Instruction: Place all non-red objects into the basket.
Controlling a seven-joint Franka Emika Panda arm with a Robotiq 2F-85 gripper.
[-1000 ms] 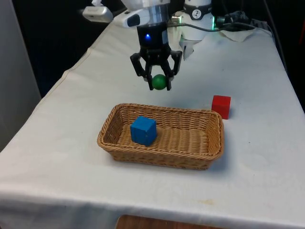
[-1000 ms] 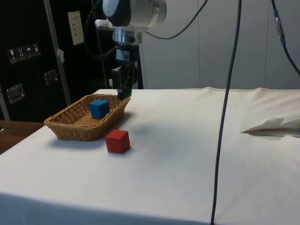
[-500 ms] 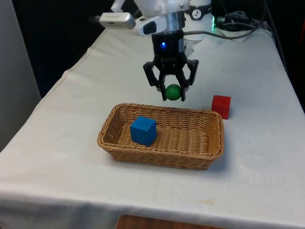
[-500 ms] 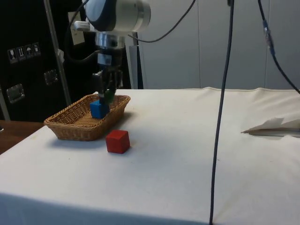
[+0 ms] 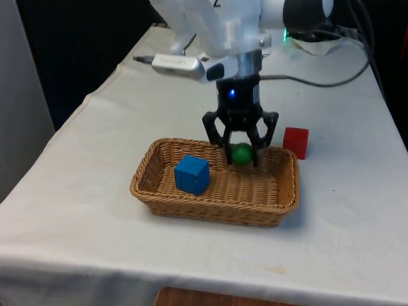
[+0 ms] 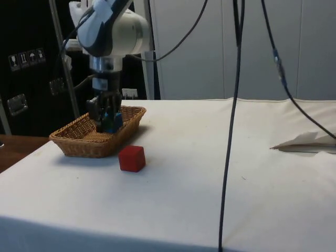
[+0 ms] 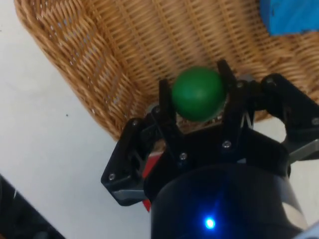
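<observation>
My gripper (image 5: 241, 155) is shut on a green ball (image 5: 241, 153) and holds it low inside the wicker basket (image 5: 162, 198), near the basket's far rim. The wrist view has the green ball (image 7: 198, 93) pinched between the two fingers (image 7: 166, 107) over the woven basket (image 7: 99, 64) floor. A blue cube (image 5: 191, 174) lies in the basket toward the front view's left. In the side view the gripper (image 6: 105, 118) hangs within the basket (image 6: 79, 144), partly hiding the blue cube (image 6: 114, 121). A red cube (image 5: 296, 141) rests on the cloth just outside the basket's far right corner.
The red cube (image 6: 131, 158) stands close beside the basket in the side view. Cables (image 6: 233, 105) hang down across the side view. Crumpled white paper (image 6: 310, 142) lies on the cloth far from the basket.
The gripper carried the green ball from beyond the basket's far rim, toward the front view's right, and down into the basket. The blue and red cubes stayed put.
</observation>
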